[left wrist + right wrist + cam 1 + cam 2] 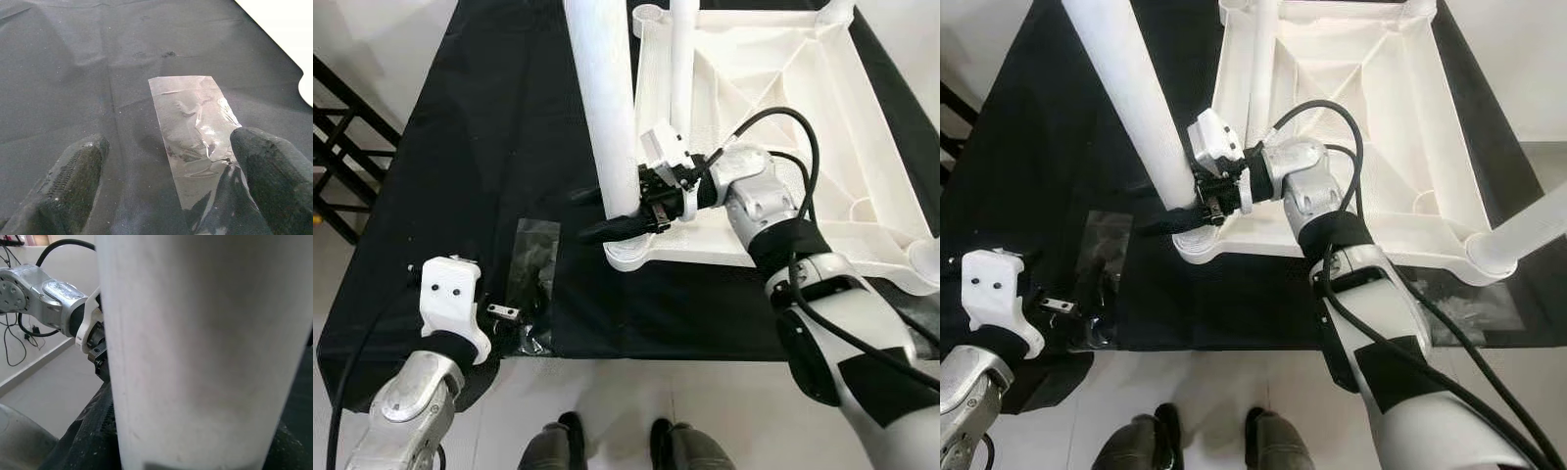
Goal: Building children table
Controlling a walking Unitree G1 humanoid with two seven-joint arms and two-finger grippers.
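So the right claw has its black fingers clamped around the bottom end of a fat white table leg, right where it drops into the corner socket of the upside-down white tabletop. From the claw, the leg runs up toward 12 o'clock and out of frame, tilted a bit. In the right wrist view the leg sits right up against the lens. A second, thinner-looking leg already stands in the tabletop just beside it at about 1 o'clock, and another leg sticks out of the corner way over at 3 o'clock.

The left claw is spread wide open, holding nothing, hovering low over the black cloth on the worktop. A clear plastic bag lies flat between its fingers, toward the right-hand one. In the head view that bag sits at about 7 o'clock from the right claw, near the worktop's front edge.
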